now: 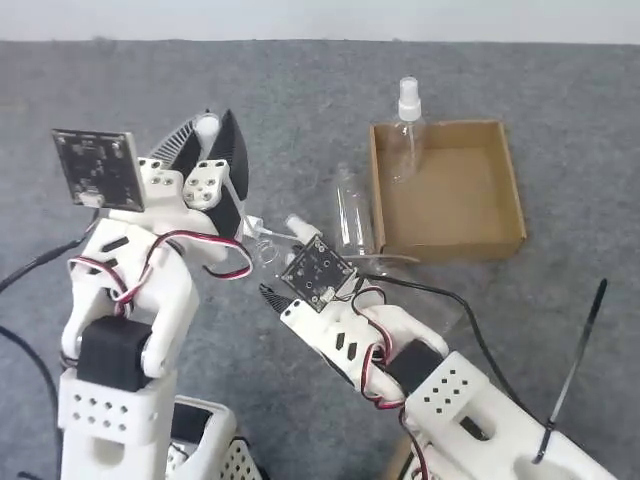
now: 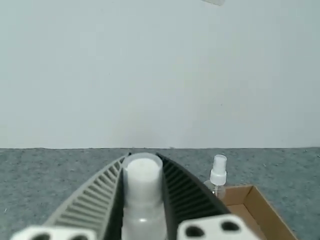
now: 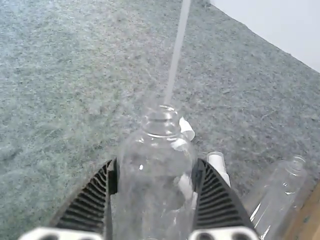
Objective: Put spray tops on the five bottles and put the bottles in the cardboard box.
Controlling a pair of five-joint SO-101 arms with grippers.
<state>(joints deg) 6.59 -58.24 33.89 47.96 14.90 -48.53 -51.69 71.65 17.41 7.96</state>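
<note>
My left gripper is raised above the carpet, shut on a white spray top. The top's thin dip tube hangs down to the open neck of a clear bottle. My right gripper is shut on that bottle's body, just left of the cardboard box. A bottle with a spray top stands at the box's far left corner. An uncapped bottle lies against the box's left wall.
Loose spray tops lie on the grey carpet beyond the held bottle, one of them near the box. A black cable tie sticks up at the right. Open carpet stretches behind and left of the box.
</note>
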